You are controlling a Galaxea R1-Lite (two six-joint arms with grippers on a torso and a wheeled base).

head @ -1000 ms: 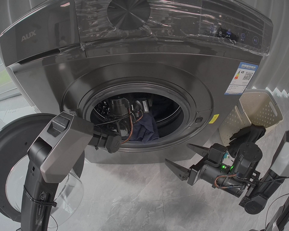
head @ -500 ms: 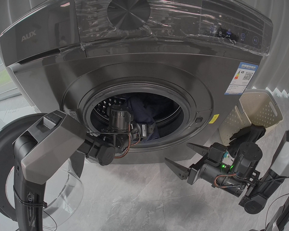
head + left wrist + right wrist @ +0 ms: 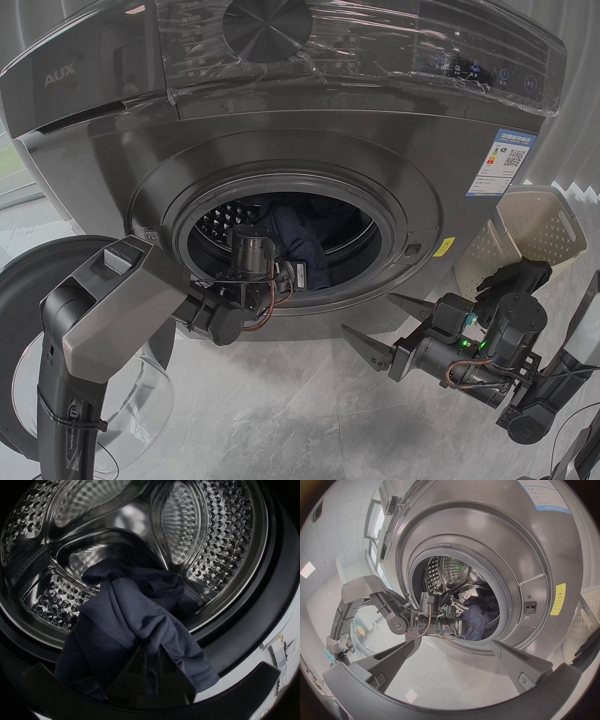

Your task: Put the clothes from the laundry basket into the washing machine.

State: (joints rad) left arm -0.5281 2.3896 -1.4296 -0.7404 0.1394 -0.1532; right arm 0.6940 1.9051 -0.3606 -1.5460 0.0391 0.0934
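Note:
My left gripper (image 3: 152, 662) is at the mouth of the washing machine's drum (image 3: 215, 222), shut on a dark navy garment (image 3: 125, 611). The cloth drapes from the fingers back into the drum, and part hangs over the door seal. In the head view the navy garment (image 3: 300, 240) lies just past the left wrist (image 3: 250, 250). My right gripper (image 3: 367, 312) hangs open and empty, low in front of the machine, right of the opening. The cream laundry basket (image 3: 550, 225) stands to the right of the machine with a black garment (image 3: 515, 281) draped over its front rim.
The round washer door (image 3: 25, 300) stands swung open at the left, behind my left arm. Grey tiled floor (image 3: 281, 406) lies open in front of the machine. The basket sits close against the machine's right side.
My left arm has drawn back a little from the drum, and the navy garment has gone from lying low at the opening to stretching higher and deeper. The right arm has barely moved.

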